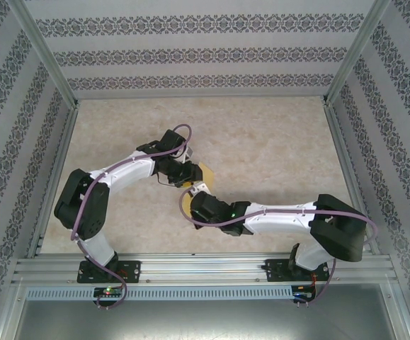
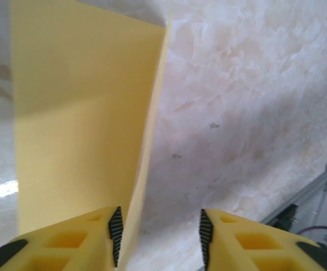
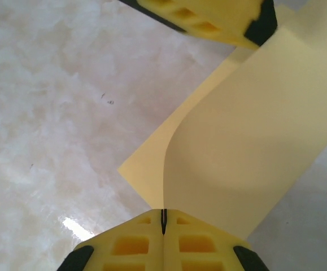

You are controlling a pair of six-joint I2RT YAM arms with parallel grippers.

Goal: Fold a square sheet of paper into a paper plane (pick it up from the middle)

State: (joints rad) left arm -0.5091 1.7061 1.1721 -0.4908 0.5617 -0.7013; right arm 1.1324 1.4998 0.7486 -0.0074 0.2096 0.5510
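Both arms meet around the middle of the table (image 1: pixel 275 134). R gripper (image 3: pixel 164 217) is clamped tight on the square sheet of paper (image 3: pixel 248 152), pinching it at an edge. The sheet curls up and away from the fingertips, w/ a second layer lower down. L gripper (image 2: pixel 158 226) has its jaws apart. The sheet stands upright btw them, leaning on one pad (image 2: pixel 114 231), the other pad clear of it. From above, a yellow bit peeks out btw the two wrists.

Matte yellow sheet of paper (image 3: pixel 248 164), glossy marbled table (image 3: pixel 50 113) (faint glare), yellow plastic right gripper (image 3: pixel 163 219)
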